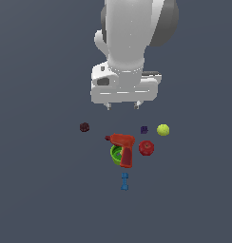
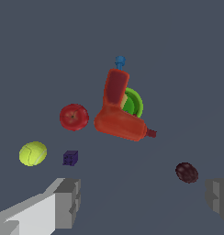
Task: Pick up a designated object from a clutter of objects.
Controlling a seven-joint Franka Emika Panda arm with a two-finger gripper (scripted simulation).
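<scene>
Seven small things sit scattered on the dark floor, and we can't read any brand, label or lettering on any of them. The arm [image 1: 132,33] hangs straight down over the scene, with the gripper [image 1: 122,105] well above the clutter and touching nothing; its two fingers [image 2: 68,202] stand wide apart with only air between them.

We spot the tiny purple cube [image 1: 144,129] just beside the yellow-green ball [image 1: 163,129], on the exterior view's right, resting alone on the floor. The red apple-like ball [image 1: 146,148] lies near both. In the middle the red toy drill [image 1: 124,147] lies across the green cup [image 1: 116,155], touching it, and the blue dumbbell piece [image 1: 124,182] sits just past the drill's handle. The maroon ball [image 1: 84,127] is off alone on the exterior view's left.
</scene>
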